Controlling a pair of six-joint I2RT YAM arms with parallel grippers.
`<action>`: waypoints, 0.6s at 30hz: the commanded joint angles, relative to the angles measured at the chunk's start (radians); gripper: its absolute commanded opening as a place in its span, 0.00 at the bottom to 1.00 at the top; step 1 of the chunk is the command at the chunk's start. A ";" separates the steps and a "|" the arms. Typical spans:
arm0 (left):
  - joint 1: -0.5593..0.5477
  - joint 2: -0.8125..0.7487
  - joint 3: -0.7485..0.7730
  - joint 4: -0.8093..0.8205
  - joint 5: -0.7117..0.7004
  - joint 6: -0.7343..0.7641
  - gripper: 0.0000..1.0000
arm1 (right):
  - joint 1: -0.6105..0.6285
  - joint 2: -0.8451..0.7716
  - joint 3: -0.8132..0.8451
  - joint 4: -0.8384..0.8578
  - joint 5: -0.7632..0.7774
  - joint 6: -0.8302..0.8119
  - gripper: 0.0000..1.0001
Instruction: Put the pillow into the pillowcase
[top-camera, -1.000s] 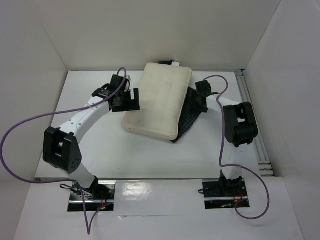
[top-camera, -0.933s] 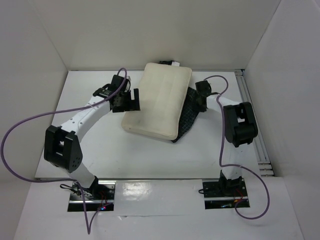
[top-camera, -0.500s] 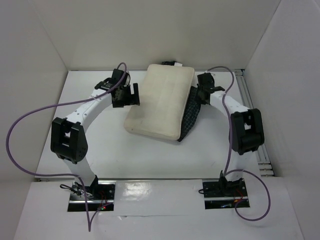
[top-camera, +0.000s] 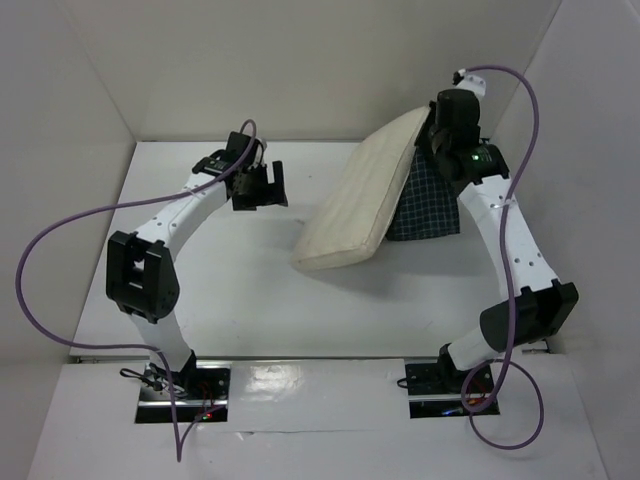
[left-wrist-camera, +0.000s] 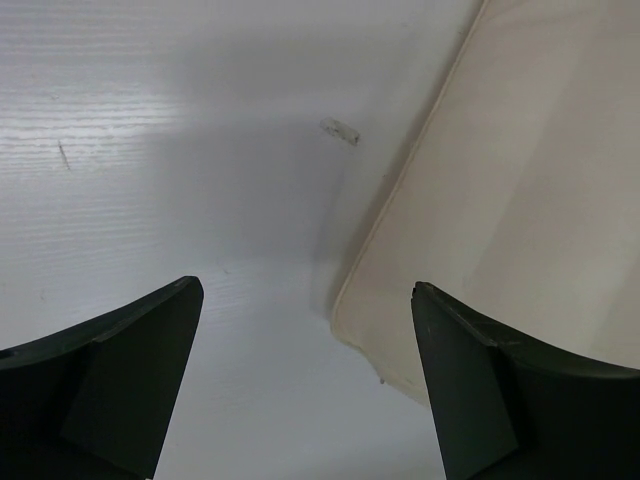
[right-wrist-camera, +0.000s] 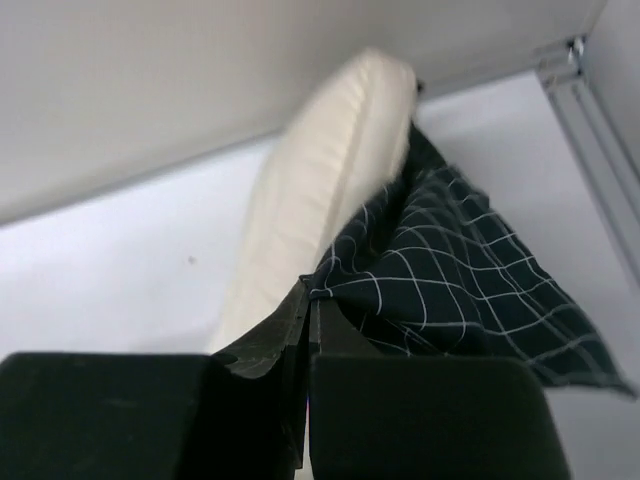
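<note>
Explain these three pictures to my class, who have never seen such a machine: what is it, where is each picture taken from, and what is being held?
These are two robot arms bolted at the near edge of a white table. The wide picture looks down from above and behind them. The other two come from a small camera on each wrist, so each shows its own two fingers. The left hand is open and holds nothing, a little apart from the cream pillow. The right hand is shut on the dark checked pillowcase, held up near the back wall. The pillow stands tilted, its low edge on the table.
</note>
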 joint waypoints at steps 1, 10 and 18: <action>-0.024 0.013 0.041 0.037 0.074 -0.022 1.00 | -0.002 -0.025 0.141 -0.012 0.024 -0.041 0.00; -0.092 0.092 0.068 0.131 0.236 -0.052 0.97 | -0.002 -0.051 0.232 -0.048 -0.004 -0.060 0.00; -0.092 0.116 0.078 0.112 0.197 -0.062 0.97 | 0.007 -0.062 0.430 -0.007 -0.148 -0.091 0.00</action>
